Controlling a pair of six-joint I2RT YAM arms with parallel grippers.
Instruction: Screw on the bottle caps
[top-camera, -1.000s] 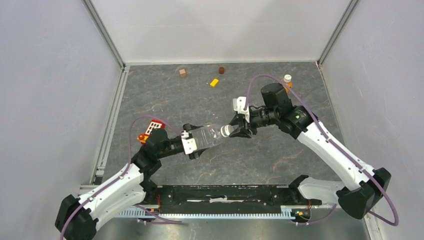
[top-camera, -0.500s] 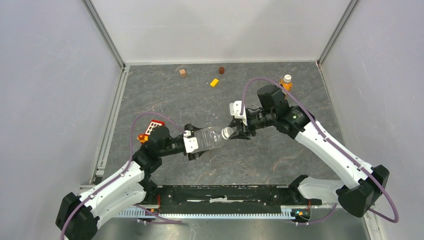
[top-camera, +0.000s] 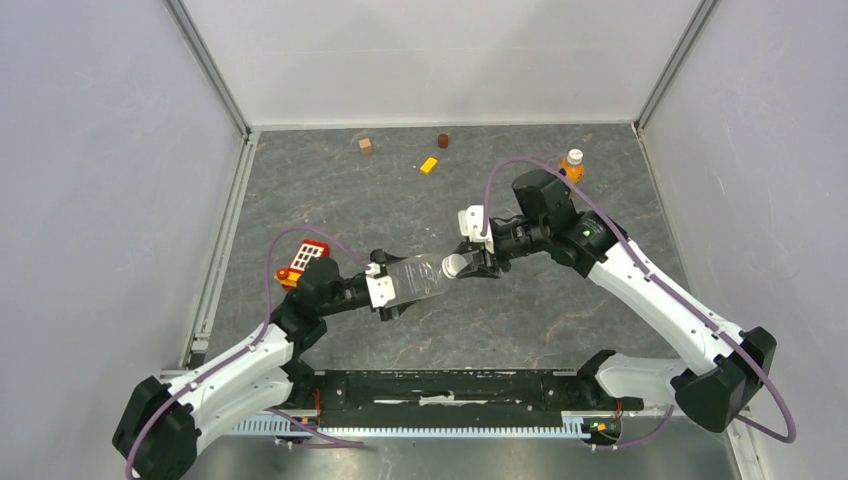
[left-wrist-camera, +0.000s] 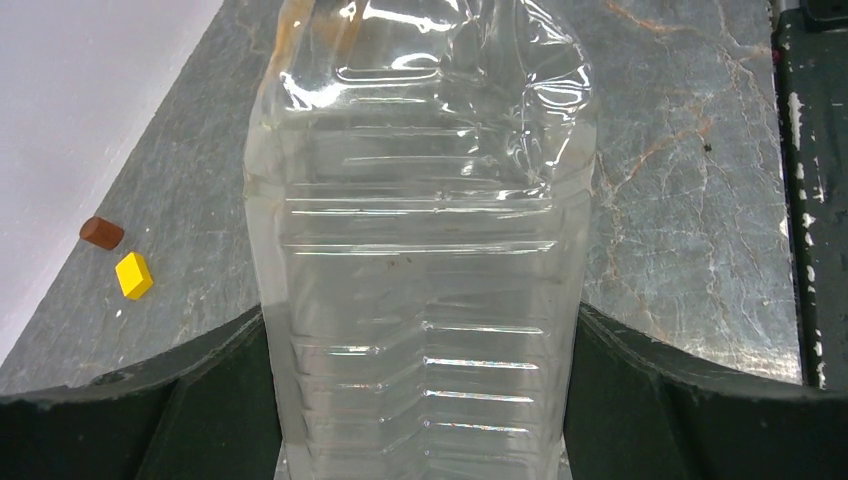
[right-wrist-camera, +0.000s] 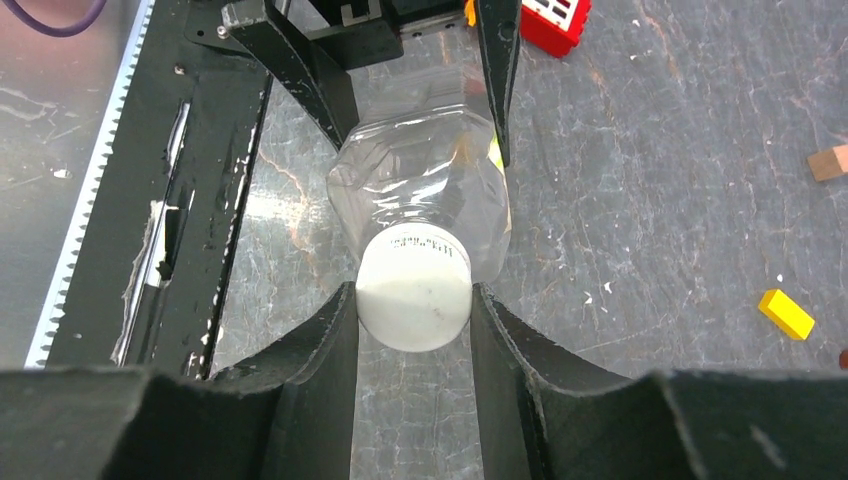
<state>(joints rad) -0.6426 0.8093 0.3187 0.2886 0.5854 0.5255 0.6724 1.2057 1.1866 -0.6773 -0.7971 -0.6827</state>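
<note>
Over the table (top-camera: 330, 200), left claw (top-camera: 390, 288) wide around one clear bottle (left-wrist-camera: 420, 250), right claw (top-camera: 460, 265) tight on one cap (right-wrist-camera: 413, 298).

The left arm (top-camera: 235, 365) and the right arm (top-camera: 660, 295) share one build: smooth white shells over the long links, and bulky black housings at the joints and the bases. A thin purple cable (top-camera: 512, 161) loops loose along each arm, from base to wrist. The right arm shows a small green light (top-camera: 583, 232) on its black forearm housing. The left gripper (top-camera: 400, 283) and the right gripper (top-camera: 462, 265) each carry a white block at the wrist (boxy, with hard edges). The black fingers (right-wrist-camera: 310, 390) are matte and broad at the root, curving to narrower tips.
</note>
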